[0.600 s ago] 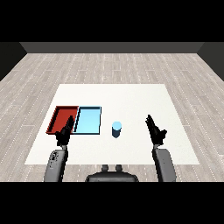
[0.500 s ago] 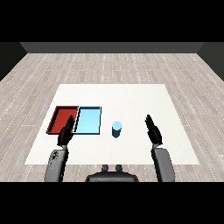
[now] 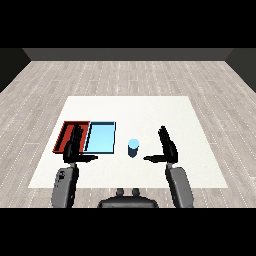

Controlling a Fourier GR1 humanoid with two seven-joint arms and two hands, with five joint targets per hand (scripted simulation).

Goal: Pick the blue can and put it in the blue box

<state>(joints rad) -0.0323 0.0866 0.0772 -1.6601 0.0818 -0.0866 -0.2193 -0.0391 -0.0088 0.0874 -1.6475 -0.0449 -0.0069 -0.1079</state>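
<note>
The blue can stands upright on the white table, just right of the light blue tray. My right hand is open to the can's right, fingers straight and thumb pointing toward the can, a gap still between them. Over the red tray and the blue tray's left edge hovers my left hand, open and holding nothing.
The red tray and the light blue tray lie side by side at the table's left. Beyond the table's edges is a grey wood floor.
My right hand has shifted left toward the blue can. The left hand has turned, its thumb now sticking out to the right.
</note>
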